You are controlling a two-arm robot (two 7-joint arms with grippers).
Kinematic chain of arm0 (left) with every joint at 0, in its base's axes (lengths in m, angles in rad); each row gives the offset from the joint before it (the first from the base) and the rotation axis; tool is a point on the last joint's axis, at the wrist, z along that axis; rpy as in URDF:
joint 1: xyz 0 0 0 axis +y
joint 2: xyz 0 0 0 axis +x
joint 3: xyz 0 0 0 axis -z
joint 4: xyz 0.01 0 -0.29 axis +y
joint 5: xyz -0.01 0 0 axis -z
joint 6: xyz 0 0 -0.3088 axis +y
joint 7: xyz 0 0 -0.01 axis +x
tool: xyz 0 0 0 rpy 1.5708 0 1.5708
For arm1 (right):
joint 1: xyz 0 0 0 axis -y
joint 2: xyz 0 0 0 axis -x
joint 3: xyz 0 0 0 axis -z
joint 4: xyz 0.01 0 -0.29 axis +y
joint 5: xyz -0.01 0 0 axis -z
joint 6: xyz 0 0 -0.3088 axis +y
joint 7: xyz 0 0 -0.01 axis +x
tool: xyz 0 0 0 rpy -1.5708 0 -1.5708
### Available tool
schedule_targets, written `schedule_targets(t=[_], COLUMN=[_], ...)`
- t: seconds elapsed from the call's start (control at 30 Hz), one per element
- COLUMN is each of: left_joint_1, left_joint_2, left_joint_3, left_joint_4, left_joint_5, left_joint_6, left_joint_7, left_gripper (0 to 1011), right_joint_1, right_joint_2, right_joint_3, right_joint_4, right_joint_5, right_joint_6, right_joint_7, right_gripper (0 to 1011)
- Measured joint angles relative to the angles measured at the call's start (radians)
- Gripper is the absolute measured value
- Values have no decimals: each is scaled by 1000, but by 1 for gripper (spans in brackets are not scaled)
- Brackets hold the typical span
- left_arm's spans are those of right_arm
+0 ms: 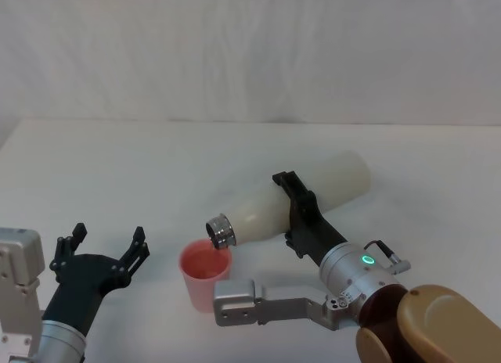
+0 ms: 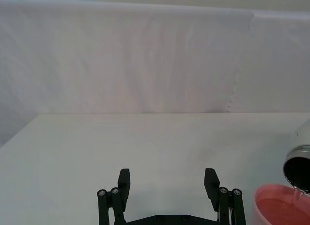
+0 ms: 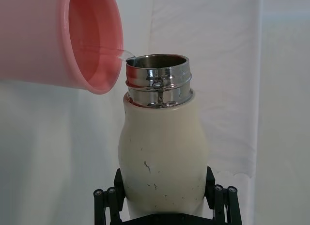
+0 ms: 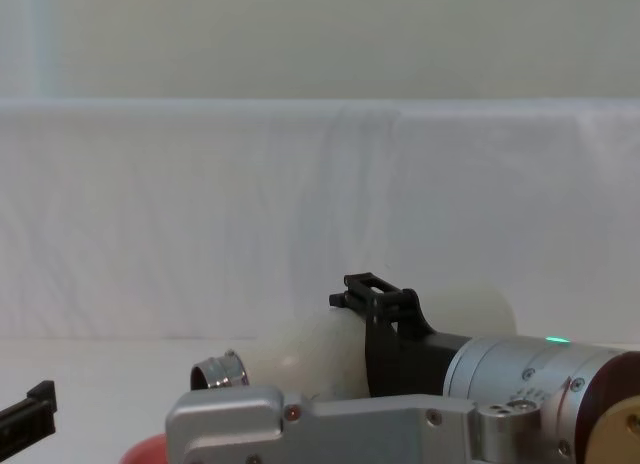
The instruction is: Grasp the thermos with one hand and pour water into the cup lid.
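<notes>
My right gripper [image 1: 291,209] clamps the thermos [image 1: 313,195] around its middle, tipped nearly level, steel neck [image 1: 221,231] just over the rim of the cup lid [image 1: 205,274], a thin stream crossing into it. My left gripper [image 1: 106,244] waits with jaws wide, near the cup lid, bare white table [image 1: 117,167] beyond.

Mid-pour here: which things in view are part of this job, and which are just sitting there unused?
In the job:
- thermos, tipped, steel neck over the cup
- cup lid, pink, catching the thin stream of water
- right gripper, jaws shut on the thermos body

Not in use:
- left gripper, jaws open and empty, hovering left of the cup lid
- white table
</notes>
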Motion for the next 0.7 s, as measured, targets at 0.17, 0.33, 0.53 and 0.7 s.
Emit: schedule_targets(t=[0.17,0.33,0.53,0.7], left_joint_1=[0,0,0,0], left_joint_2=[0,0,0,0], left_joint_3=[0,0,0,0], left_joint_4=[0,0,0,0], left_joint_5=[0,0,0,0], left_joint_6=[0,0,0,0], left_joint_7=[0,0,0,0], left_gripper=[1001,1001,1001,1001], right_joint_1=[0,0,0,-1], right_joint_2=[0,0,-2,-4], right_joint_3=[-1,-1,-2,-1], right_joint_4=[0,2,4,5], right_joint_5=[-2,-4,-5,-4], right_joint_6=[1,2,3,4], right_joint_7=[0,0,0,0], right_gripper=[958,958,958,958])
